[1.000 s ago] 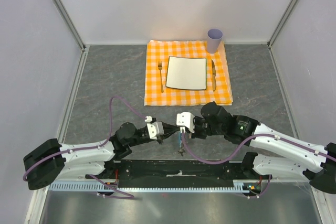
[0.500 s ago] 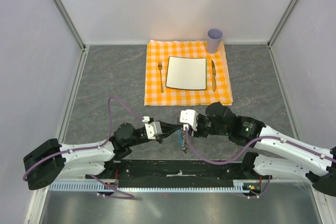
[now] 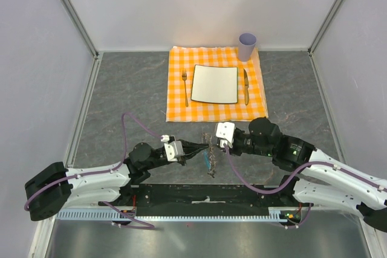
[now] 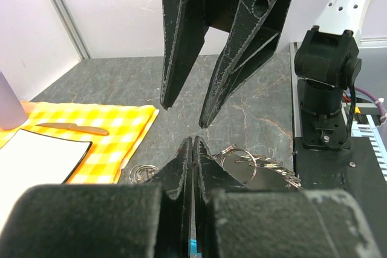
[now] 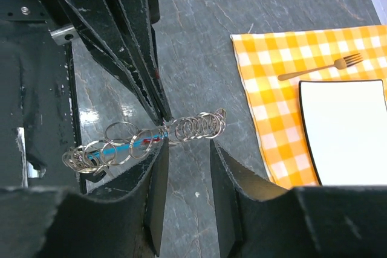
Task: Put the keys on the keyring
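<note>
L gripper (image 4: pixel 192 146): fingers pressed flat together, no gap, tips sitting right on the keyring (image 5: pixel 193 128); reads as a pinch on the ring chain. R gripper (image 5: pixel 187 144): jaws spread, clear gap, nothing clamped. In R wrist view the chain runs across just past its tips, and I can't tell if it touches either finger. The two grippers face each other tip to tip at the near-centre of the table (image 3: pixel 121 101), just in front of the arm bases and near the cloth edge. Keyring = string of linked silver rings with a blue tab (image 5: pixel 109 149) at the base-side end. It's lifted, not lying on the tabletop. Key (image 5: pixel 155 141): tiny red bit among the rings, right beside L fingertips. It's too small to say whether it's threaded on or just lying against them. Containers: lilac cup (image 3: pixel 245 52) upright at the far R corner of the orange check cloth (image 3: pixel 178 110), inside not readable from top cam. White square plate (image 3: pixel 214 84) centred on the cloth, face shows plain white. Fork (image 3: pixel 185 86) on the cloth L of the plate, knife (image 3: pixel 246 86) on the R, both just beside it, not touching. All tableware well apart from the grippers.
</note>
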